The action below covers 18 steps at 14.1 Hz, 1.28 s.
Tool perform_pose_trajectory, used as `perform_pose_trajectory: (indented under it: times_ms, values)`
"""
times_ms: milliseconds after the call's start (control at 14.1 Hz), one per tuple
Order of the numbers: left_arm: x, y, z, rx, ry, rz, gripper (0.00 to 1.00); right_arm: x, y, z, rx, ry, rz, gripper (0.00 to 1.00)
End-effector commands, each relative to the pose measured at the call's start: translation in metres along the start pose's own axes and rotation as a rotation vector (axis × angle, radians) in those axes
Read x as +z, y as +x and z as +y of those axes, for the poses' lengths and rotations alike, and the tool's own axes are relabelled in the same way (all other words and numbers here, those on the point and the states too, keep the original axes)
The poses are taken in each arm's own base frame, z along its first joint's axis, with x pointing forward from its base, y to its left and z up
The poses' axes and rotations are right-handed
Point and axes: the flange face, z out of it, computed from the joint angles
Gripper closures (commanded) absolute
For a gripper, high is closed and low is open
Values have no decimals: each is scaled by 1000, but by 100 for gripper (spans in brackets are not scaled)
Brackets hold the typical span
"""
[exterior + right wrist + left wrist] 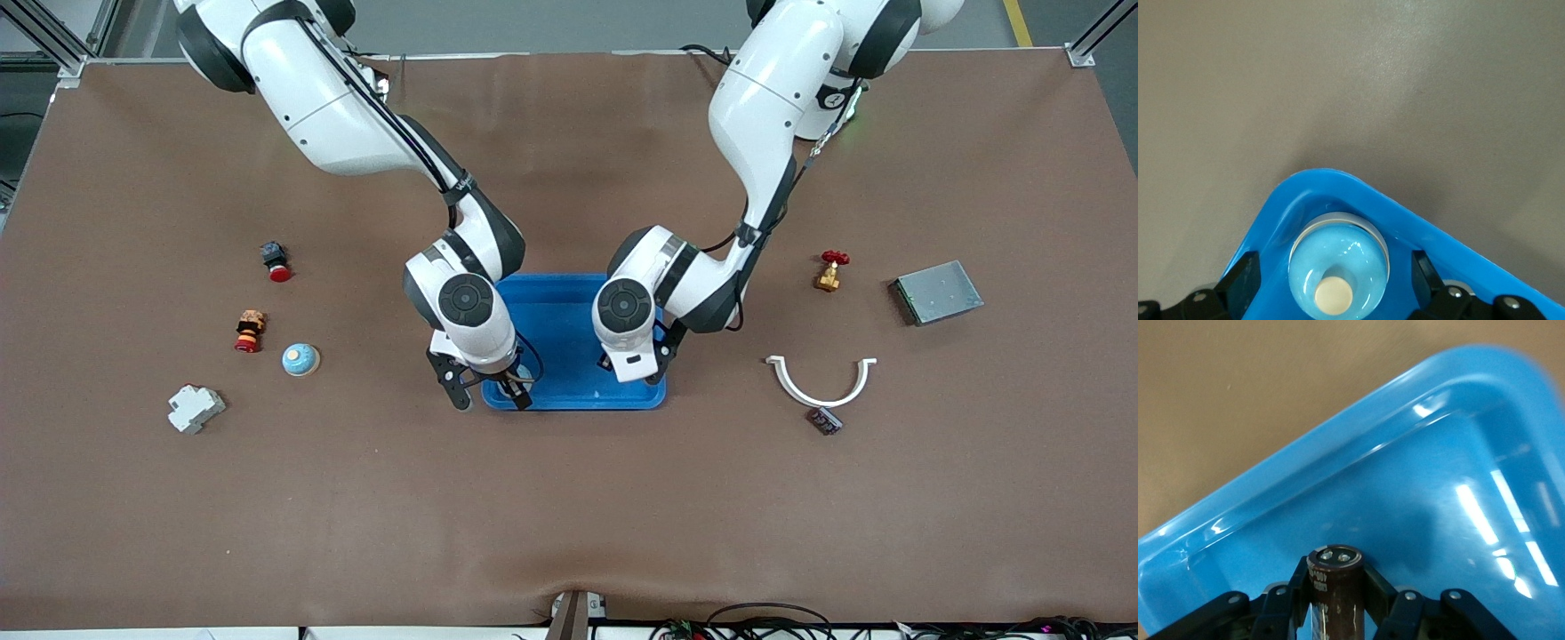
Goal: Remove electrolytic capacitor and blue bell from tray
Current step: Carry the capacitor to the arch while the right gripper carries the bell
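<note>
From the front, both white arms reach down into the blue tray (569,320) in the middle of the brown surface (569,516). The right end effector (493,393) is at the tray corner nearest the camera. The left end effector (636,360) is inside the tray.

In the left wrist view, the left end effector (1336,600) is squeezed tight on a dark capacitor (1335,587), just over the tray floor (1418,513).

In the right wrist view, the right end effector (1331,280) is wide open. The light blue bell (1338,263) sits between its fingers (1241,283), in the tray corner (1305,187).
</note>
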Motion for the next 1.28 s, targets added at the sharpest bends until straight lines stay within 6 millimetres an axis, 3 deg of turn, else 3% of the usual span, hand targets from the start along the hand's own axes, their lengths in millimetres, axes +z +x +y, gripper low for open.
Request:
perform_pose_trajectory:
  times_ms: [0, 71, 142, 213, 284, 497, 639, 781, 923, 1065, 1207]
  values:
    - [-61, 22, -10, 53, 0, 0, 100, 4, -9, 1, -3, -2, 12, 0]
    - [-83, 32, -15, 99, 14, -2, 100, 4, -15, 1, -8, -5, 10, 6]
    - [-105, 39, -22, 160, 19, -9, 100, 3, -18, 2, -12, -9, 12, 42]
    - [-126, 59, -28, 201, 20, -17, 100, 3, -15, 2, -8, -8, 11, 90]
    - [-146, 79, -34, 246, 21, -28, 100, 2, -15, 1, -5, -3, 8, 100]
    - [-191, 142, -64, 323, 23, -51, 100, -1, -18, 1, 4, -10, -1, 100]
    - [-207, 194, -98, 435, 14, -69, 100, -8, -20, 1, 6, -26, 1, 100]
    - [-206, 241, -131, 522, 9, -76, 100, -14, -16, 0, 8, -27, 2, 100]
    - [-199, 272, -144, 596, -5, -71, 100, -12, -11, 0, 6, -25, 4, 100]
    - [-186, 297, -154, 642, 4, -11, 100, -18, -12, -1, 4, -30, 3, 100]
    - [-166, 311, -159, 683, -28, 31, 100, -46, 0, 8, -63, -127, 13, 100]
